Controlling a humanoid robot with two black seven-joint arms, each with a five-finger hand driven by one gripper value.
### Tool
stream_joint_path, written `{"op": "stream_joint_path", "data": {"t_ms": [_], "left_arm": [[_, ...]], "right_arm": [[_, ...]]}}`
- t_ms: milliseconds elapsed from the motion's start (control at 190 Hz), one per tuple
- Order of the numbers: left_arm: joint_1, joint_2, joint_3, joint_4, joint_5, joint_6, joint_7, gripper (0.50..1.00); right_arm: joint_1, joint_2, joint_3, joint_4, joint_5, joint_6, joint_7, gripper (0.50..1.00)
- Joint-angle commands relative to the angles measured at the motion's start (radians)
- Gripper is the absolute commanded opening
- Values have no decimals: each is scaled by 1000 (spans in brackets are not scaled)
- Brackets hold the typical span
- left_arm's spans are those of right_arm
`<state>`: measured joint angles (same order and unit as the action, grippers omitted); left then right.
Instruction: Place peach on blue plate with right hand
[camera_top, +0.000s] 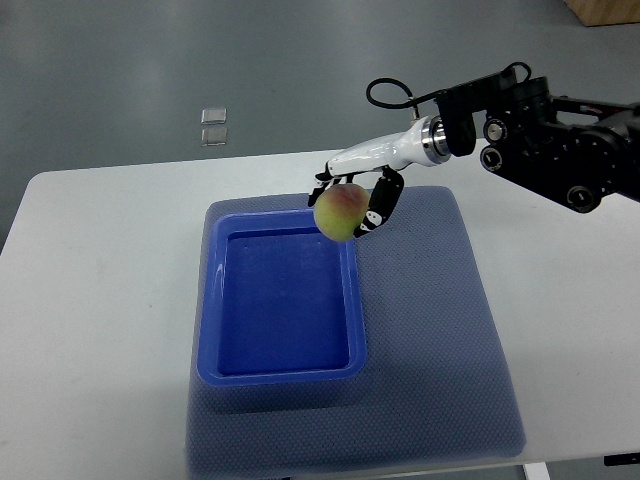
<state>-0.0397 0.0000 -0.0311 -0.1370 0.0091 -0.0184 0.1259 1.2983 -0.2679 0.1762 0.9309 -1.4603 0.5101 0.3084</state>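
A yellow-green peach (340, 212) with a red blush hangs in the air above the far right corner of the blue plate (212, 300), a deep rectangular tray. My right hand (352, 200) is shut on the peach, its white and black fingers wrapped around the fruit from above and behind. The right arm reaches in from the picture's right edge. The inside of the blue plate holds nothing. The left arm does not show.
The plate sits on a blue-grey textured mat (440, 330) on a white table (90, 300). Bare mat lies to the right of the plate. Two small clear squares (213, 126) lie on the floor beyond the table's far edge.
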Motion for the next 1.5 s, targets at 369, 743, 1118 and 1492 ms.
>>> {"op": "stream_joint_path", "data": {"t_ms": [369,743,1118,1492], "left_arm": [[0,0,-4,-3,0,0,0,1000],[-3,0,-3,-4,0,0,0,1000],[-8,0,-3,2,0,0,0,1000],[-9,0,-6,1,0,0,0,1000]], "right_arm": [[-31,268,-98,-130,-3,-47,-2,738],[-50,268,-104,-144,2,-39,0,928],[10,248,-40,-150,101,-44,-2,928],[-57,101,197,-303,428,-120,-14,926]]}}
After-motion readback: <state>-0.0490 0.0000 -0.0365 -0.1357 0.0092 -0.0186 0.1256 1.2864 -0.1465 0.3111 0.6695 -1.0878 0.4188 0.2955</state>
